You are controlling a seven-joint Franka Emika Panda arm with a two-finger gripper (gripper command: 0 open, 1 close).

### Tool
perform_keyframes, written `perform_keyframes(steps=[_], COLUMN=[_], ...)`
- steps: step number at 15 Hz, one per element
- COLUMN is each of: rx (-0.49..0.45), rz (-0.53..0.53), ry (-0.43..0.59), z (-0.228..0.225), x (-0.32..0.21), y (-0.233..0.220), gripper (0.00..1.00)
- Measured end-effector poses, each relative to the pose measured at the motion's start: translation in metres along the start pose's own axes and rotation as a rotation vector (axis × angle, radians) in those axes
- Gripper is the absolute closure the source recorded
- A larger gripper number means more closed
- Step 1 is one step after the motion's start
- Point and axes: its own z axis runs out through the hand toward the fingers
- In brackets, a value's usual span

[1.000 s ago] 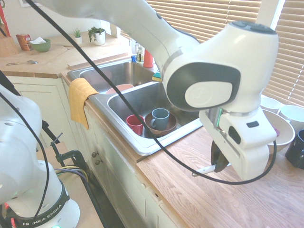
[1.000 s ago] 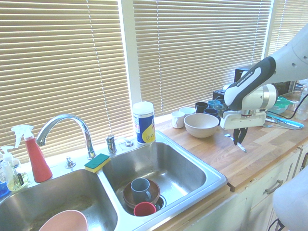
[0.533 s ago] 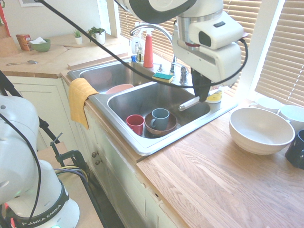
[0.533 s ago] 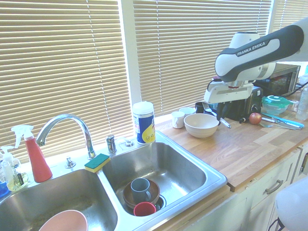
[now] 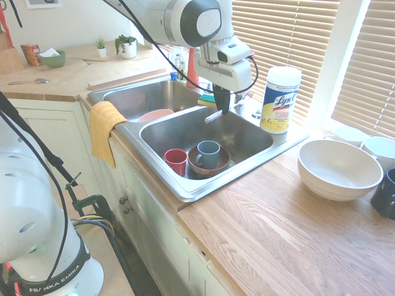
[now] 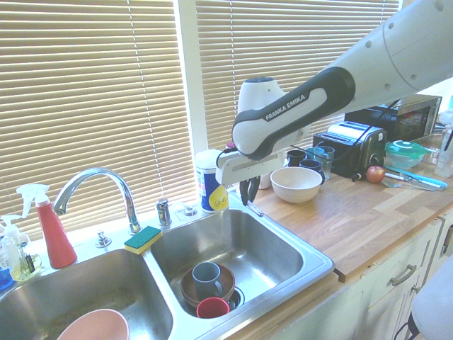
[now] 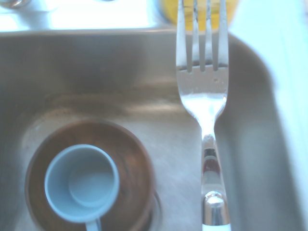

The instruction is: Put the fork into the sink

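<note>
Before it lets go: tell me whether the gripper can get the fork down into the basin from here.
Probably yes. The gripper holds the fork above the sink basin with the cups; the bare steel below looks free, with the blue cup and brown bowl off to one side.

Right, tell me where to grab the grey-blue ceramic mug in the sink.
Grip the grey-blue ceramic mug by its rim wall, coming straight down: it stands upright, mouth open, and the round brown bowl around its base blocks a side approach.
</note>
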Motion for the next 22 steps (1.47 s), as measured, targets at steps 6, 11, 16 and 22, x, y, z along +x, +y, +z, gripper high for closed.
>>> perform_keyframes(steps=[6,11,16,22], rx=[-0.030,-0.078,-0.113,-0.132], rz=[0.014,0.012,0.027,0.059], ry=[-0.044,-0.074,-0.092,-0.111], z=[0.129,0.179,0.227,0.255], x=[-0.009,-0.019,-0.014,-0.011], y=[-0.009,-0.008,-0.014,-0.019], gripper=[1.00,1.00,1.00,0.00])
